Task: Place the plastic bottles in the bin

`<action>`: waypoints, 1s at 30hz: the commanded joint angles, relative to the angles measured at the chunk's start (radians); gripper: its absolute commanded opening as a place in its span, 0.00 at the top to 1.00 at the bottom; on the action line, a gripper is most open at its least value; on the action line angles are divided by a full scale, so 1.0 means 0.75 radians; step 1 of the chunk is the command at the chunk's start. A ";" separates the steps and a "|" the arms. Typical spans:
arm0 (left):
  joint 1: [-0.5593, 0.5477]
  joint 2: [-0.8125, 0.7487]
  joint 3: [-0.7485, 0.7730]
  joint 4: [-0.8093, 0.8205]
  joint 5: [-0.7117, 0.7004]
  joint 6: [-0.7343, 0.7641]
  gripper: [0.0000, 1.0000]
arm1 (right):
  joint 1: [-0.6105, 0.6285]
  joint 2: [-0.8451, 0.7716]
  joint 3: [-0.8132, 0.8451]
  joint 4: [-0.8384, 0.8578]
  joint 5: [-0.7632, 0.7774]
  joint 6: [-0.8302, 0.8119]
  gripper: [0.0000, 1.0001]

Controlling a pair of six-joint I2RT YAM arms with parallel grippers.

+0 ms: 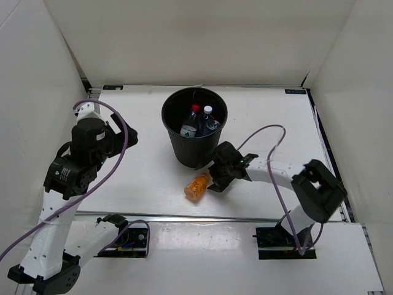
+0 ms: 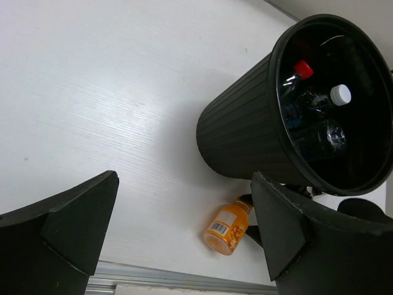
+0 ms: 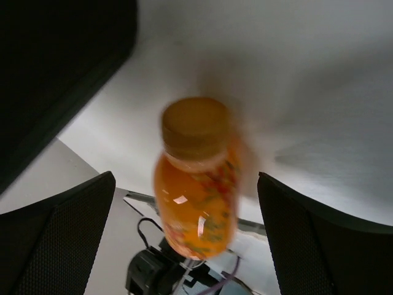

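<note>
One tabletop [image 1: 135,184]: it carries the bin and one loose bottle. Both are on the side of the right gripper and well apart from the left gripper.
Bin [image 1: 191,153]: it stands upright, close beside the right gripper [image 1: 216,180]. I cannot tell if they touch.
Left gripper [image 2: 184,184]: its fingers are spread wide and hold nothing. It hangs above the tabletop and looks toward the bin from afar.
Right gripper: its fingers are spread wide and are not closed on anything. The loose bottle is just in front of it, in the gap between the two fingers. No finger seems to touch it.
Bottles inside the bin: a red-capped bottle [image 2: 302,69] and a white-capped bottle [image 2: 340,94] show, with more clear plastic under them. The exact count I cannot tell.
Orange bottle [image 1: 197,185]: it lies on its side on the tabletop, with the cap pointing to the right gripper. It is the only bottle seen outside the bin.
Progress (my judgement): most of the task is done. What is left is to close on the orange bottle, lift it over the rim and drop it in.
</note>
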 commanded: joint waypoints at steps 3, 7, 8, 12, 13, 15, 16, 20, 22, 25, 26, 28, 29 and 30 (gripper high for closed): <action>-0.005 -0.002 0.047 -0.045 -0.071 0.062 0.00 | 0.044 0.187 0.163 0.092 -0.082 0.062 0.00; -0.005 -0.002 0.021 -0.045 -0.084 0.077 0.00 | 0.044 0.259 0.214 0.076 -0.170 0.074 0.02; -0.005 -0.014 0.007 -0.045 -0.098 0.077 0.00 | 0.044 0.259 0.202 0.057 -0.170 0.097 0.04; -0.005 -0.029 -0.038 -0.045 -0.112 0.077 0.00 | 0.044 0.247 0.120 0.031 -0.184 0.124 0.23; -0.005 -0.029 -0.039 -0.045 -0.124 0.077 0.00 | 0.044 0.247 0.106 0.031 -0.184 0.124 0.28; -0.005 -0.029 -0.051 -0.045 -0.124 0.077 0.00 | 0.044 0.231 0.094 0.004 -0.184 0.136 0.43; -0.005 -0.029 -0.067 -0.033 -0.137 0.077 0.00 | 0.044 0.231 0.081 0.004 -0.184 0.136 0.48; -0.005 -0.029 -0.080 -0.033 -0.137 0.077 0.00 | 0.044 0.231 0.095 -0.055 -0.199 0.109 0.64; -0.005 -0.029 -0.080 -0.033 -0.149 0.077 0.00 | 0.044 0.192 0.112 -0.153 -0.199 0.109 0.71; -0.005 -0.029 -0.080 -0.033 -0.161 0.077 0.00 | 0.044 0.094 0.151 -0.305 -0.199 0.056 0.79; -0.005 -0.029 -0.067 -0.033 -0.177 0.064 0.00 | 0.028 0.065 0.173 -0.333 -0.225 0.024 0.82; -0.005 -0.041 -0.067 -0.021 -0.190 0.064 0.00 | 0.027 -0.016 0.246 -0.437 -0.264 -0.090 0.86; -0.005 -0.041 -0.067 -0.020 -0.206 0.064 0.00 | 0.027 -0.043 0.281 -0.480 -0.290 -0.124 0.89; -0.005 -0.041 -0.067 -0.020 -0.206 0.064 0.00 | 0.027 -0.074 0.312 -0.517 -0.291 -0.150 0.91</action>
